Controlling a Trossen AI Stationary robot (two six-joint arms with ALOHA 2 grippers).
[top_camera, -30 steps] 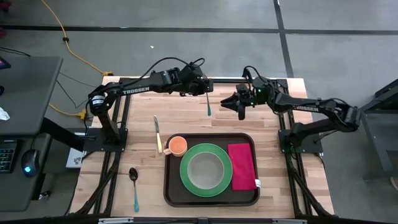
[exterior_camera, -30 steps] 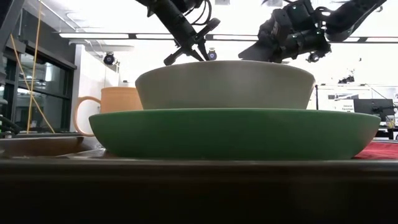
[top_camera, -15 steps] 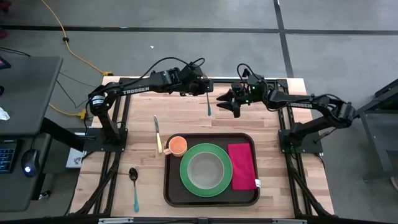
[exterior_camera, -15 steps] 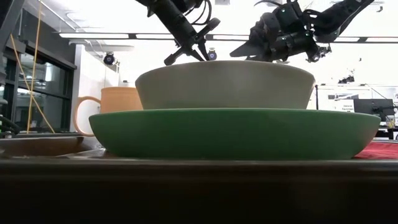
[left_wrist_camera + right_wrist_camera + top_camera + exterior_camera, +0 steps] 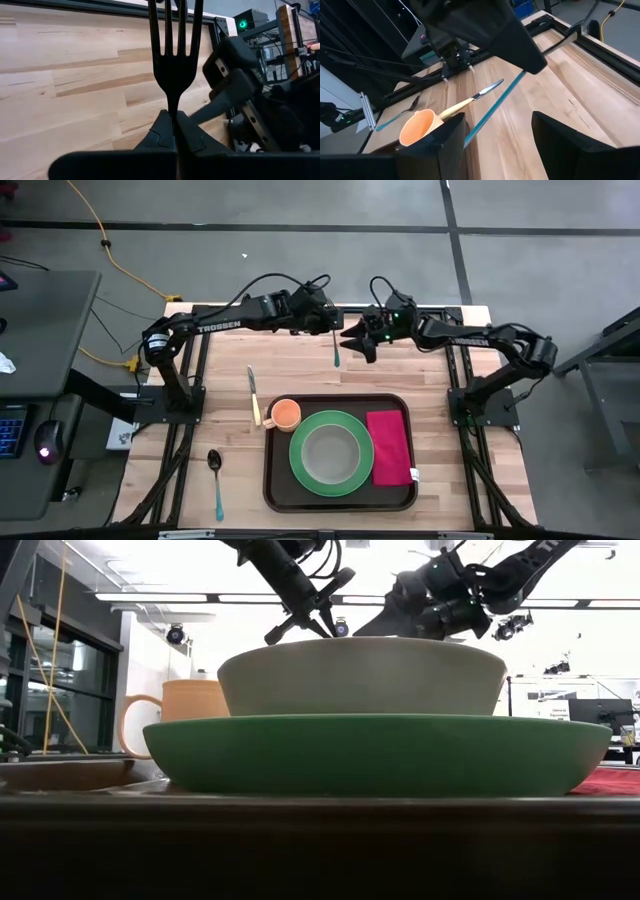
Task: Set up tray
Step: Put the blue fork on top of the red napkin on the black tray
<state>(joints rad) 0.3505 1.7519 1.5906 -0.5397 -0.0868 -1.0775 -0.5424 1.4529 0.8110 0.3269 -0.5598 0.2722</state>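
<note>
High view: nearest, a large dark brown rectangular plastic tray (image 5: 275, 485) lies at the table's near middle, carrying a green round plate (image 5: 300, 470) with a pale bowl (image 5: 331, 452), a magenta napkin (image 5: 390, 447) and an orange mug (image 5: 285, 414). Farther back, the left gripper (image 5: 331, 326) is clenched on a teal-handled fork (image 5: 336, 348) that hangs downward. Just right of it, the right gripper (image 5: 357, 343) stands half open, grasping nothing.

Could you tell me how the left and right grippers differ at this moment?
The left gripper is shut on the fork; the right gripper is open and holds nothing. The left gripper's fork hangs teal handle down, and the right gripper reaches toward it. Both hover above the table's far edge, beyond the tray.
</note>
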